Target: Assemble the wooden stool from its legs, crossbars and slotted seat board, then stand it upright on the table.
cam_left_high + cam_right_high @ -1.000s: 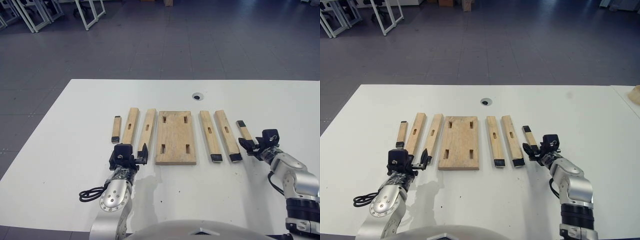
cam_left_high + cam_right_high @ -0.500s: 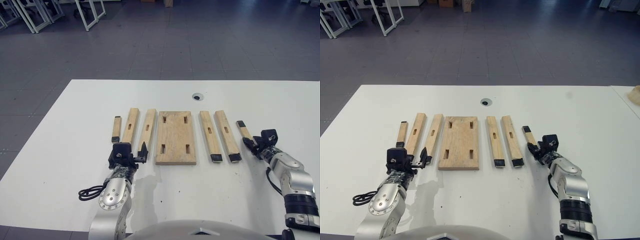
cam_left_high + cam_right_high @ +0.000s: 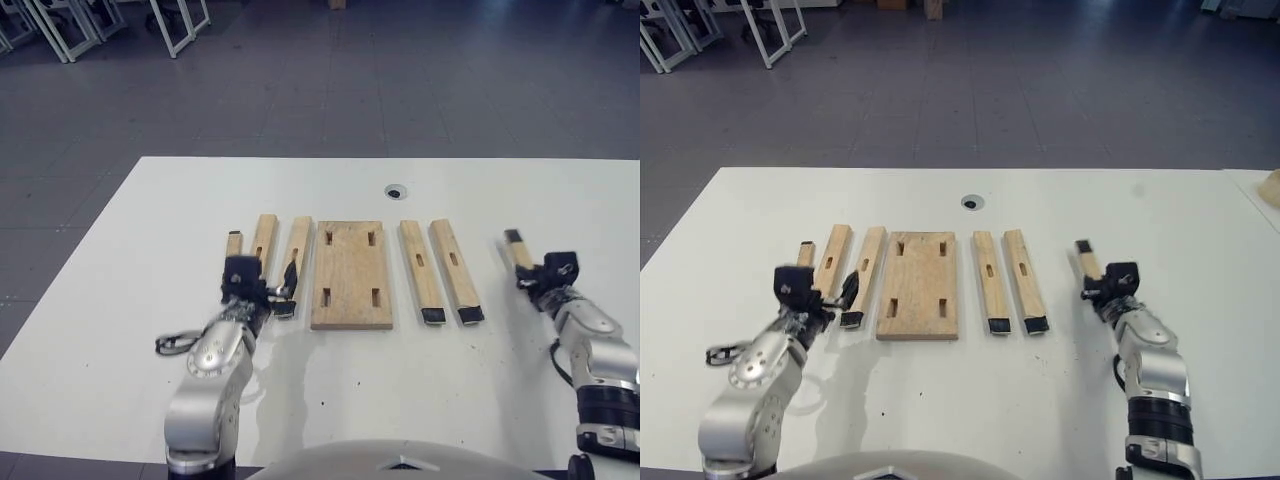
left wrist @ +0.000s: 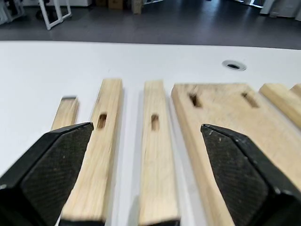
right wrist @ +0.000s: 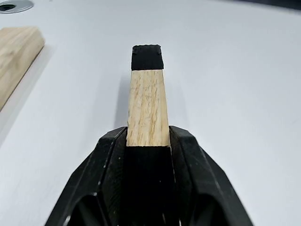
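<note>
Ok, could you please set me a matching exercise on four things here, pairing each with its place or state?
Things:
1. slotted seat board
2. short crossbar
3. left gripper
4. round hole in the table

Places or states:
A. held by the right gripper, jaws shut on it
B. open, at the near ends of the two legs left of the board
C. beyond the board's far end
D. lying flat in the middle of the row of parts

Pairs: 1-D, 2-A, 3-B, 4-C.
</note>
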You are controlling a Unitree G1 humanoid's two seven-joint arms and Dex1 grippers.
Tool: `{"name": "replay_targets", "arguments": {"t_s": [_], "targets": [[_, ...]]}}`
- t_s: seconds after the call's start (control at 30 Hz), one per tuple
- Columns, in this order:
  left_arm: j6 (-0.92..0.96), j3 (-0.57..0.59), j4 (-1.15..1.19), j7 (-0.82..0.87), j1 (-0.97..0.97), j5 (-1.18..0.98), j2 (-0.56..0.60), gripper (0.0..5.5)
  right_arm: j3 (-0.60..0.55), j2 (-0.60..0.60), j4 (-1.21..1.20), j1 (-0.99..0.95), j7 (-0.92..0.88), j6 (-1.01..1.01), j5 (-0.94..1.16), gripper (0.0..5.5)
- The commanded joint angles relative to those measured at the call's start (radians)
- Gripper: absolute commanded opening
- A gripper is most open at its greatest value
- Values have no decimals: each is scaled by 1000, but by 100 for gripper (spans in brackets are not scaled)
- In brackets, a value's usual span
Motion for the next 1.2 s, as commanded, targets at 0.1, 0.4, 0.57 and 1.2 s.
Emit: {"name": "replay_targets", "arguments": {"t_s": [0.1, 0.4, 0.57, 1.2], "targets": [[324, 233, 137, -160, -399, -517, -100, 422, 225, 78, -394, -42, 33, -57, -35, 127], [523, 513, 598, -52, -546, -1108, -104, 422, 474, 217, -515, -6, 49, -61, -81, 127], [471, 471, 641, -6, -535, -1115, -97, 422, 536, 243, -573, 22, 50, -40, -100, 127], [382, 383, 645, 172, -481, -1355, -70, 188, 619, 267, -628, 85, 58, 4, -119, 127]]}}
